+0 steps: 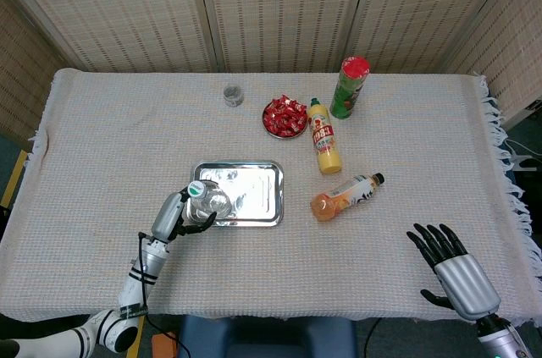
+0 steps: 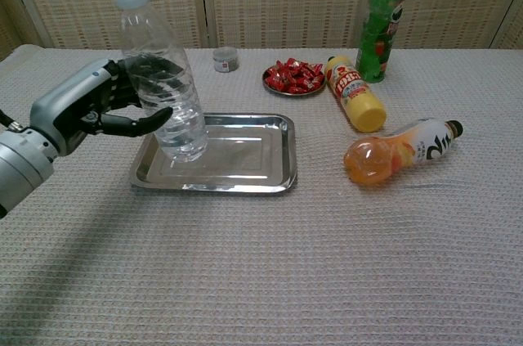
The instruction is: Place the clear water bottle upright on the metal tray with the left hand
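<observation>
Woven screens close off the back of the scene, and a pale knitted cloth (image 2: 327, 264) covers the whole table I am working over. My left hand (image 2: 98, 109) grips the clear water bottle (image 2: 163, 76) around its middle, fingers wrapped on the far side and thumb across the front, with the bottle nearly upright and leaning only slightly. It sits over the left part of the metal tray (image 2: 245, 182); from the chest view its base looks at or just above the tray floor, though I cannot tell whether it is bearing weight. From the head view the green-topped cap (image 1: 196, 189) lines up with the tray's left edge. I judge this to be the placing step, close to its end. What I need next is to bring the bottle truly vertical, settle its base flat inside the rim, and only then ease the fingers off without nudging it. My right hand (image 1: 453, 269) hovers over the near right corner, fingers spread and holding nothing. Well apart to the right lie an orange drink bottle (image 2: 396, 150) and a yellow bottle (image 2: 355, 94), neither in my way.
</observation>
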Tool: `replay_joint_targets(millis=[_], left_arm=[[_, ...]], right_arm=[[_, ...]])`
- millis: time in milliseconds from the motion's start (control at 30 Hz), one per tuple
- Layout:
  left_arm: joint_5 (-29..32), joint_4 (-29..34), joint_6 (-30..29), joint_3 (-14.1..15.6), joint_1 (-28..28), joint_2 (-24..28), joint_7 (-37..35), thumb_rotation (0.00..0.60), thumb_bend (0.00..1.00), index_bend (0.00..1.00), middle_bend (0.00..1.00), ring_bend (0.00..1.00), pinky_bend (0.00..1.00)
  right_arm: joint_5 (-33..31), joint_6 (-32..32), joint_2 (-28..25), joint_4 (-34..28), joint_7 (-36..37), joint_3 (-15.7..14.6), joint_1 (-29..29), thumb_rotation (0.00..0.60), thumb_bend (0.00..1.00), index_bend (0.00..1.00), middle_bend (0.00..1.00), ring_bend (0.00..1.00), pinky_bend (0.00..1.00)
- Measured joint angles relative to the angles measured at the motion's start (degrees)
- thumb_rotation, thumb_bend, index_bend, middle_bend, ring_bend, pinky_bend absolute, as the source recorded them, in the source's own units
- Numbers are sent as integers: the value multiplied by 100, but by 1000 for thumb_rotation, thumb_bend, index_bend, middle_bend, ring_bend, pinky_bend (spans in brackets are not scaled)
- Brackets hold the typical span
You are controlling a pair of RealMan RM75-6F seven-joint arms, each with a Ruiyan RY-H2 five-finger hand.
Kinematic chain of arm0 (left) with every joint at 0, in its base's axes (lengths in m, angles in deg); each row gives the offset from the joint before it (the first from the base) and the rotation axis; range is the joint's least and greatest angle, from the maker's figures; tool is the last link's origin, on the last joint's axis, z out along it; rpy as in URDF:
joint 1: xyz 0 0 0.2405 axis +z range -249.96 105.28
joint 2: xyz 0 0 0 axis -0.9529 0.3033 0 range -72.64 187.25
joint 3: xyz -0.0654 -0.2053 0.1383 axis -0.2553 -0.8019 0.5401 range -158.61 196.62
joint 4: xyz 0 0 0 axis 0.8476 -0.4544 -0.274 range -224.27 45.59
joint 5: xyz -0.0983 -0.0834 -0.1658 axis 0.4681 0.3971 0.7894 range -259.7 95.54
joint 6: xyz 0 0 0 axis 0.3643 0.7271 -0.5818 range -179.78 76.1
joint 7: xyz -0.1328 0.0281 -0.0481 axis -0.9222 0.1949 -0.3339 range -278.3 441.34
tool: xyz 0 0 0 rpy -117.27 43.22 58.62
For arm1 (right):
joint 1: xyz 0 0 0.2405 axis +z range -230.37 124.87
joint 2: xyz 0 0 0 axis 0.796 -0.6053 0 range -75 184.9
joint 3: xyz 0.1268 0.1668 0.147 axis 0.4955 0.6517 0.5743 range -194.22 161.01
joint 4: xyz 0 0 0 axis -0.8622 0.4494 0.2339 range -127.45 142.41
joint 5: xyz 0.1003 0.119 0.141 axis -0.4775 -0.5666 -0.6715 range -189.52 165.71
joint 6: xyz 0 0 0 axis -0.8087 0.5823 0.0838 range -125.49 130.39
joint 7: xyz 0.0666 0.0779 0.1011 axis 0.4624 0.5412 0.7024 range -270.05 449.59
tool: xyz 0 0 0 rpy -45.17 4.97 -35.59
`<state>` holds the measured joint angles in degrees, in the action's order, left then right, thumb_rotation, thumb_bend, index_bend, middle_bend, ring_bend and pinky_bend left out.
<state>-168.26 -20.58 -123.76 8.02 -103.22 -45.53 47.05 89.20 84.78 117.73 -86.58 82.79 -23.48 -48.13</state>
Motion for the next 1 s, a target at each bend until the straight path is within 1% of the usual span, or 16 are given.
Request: replay_joint_targets(millis=[167,300,367,433,467,500,533,567,600,633,667,700,733,833,1000], left_arm=[[80,-702,62,-97,-219,-489,184,600,557,428,404,255,402],[161,-1250,201,-112,-358,-776,241,600,548,419,394,247,391],[239,-1439,291,-113,-396,-874,250,600,545,412,389,244,367],[284,-1559,338,-103,-410,-921,290,600,536,368,367,226,316],[317,-1623,382,-94,-417,-944,321,600,530,316,339,199,271],[342,-1651,421,-88,-420,-955,339,600,529,280,318,178,242],[365,-1663,465,-82,-424,-959,350,600,525,219,281,139,197],[394,-1665,527,-73,-429,-956,352,600,516,134,225,81,137],[409,-1662,571,-62,-432,-947,344,600,509,98,194,59,111],[423,-1657,607,-50,-433,-930,335,600,492,41,127,23,63],[436,-1642,626,-40,-434,-901,335,600,477,12,73,4,30],[437,-1623,629,-31,-434,-879,330,600,459,0,27,0,9],[434,-1600,634,-22,-433,-856,321,600,439,0,4,0,1],[446,-1464,686,0,-424,-763,263,600,397,0,0,0,0],[562,-1053,918,1,-406,-463,178,600,374,0,0,0,0]], right_arm=[[48,87,-35,14,85,-6,-24,600,8,0,0,0,0],[85,161,-57,34,157,-8,-44,600,8,0,0,0,0],[109,190,-66,45,189,-9,-51,600,8,0,0,0,0],[143,225,-72,54,209,-15,-60,600,8,0,0,0,0],[161,243,-74,60,218,-20,-66,600,8,0,0,0,0],[181,261,-76,65,231,-25,-71,600,8,0,0,0,0],[208,280,-79,73,261,-34,-75,600,8,0,0,0,0],[230,294,-81,83,289,-41,-77,600,8,0,0,0,0],[250,305,-82,98,314,-48,-79,600,8,0,0,0,0],[263,303,-81,118,331,-56,-77,600,8,0,0,0,0],[264,288,-81,121,336,-59,-72,600,8,0,0,0,0],[262,267,-80,123,340,-61,-65,600,8,0,0,0,0],[253,238,-77,123,338,-58,-53,600,8,0,0,0,0],[242,193,-69,114,342,-54,-31,600,7,0,0,0,0],[239,161,-53,105,312,-57,-22,600,7,0,0,0,0]])
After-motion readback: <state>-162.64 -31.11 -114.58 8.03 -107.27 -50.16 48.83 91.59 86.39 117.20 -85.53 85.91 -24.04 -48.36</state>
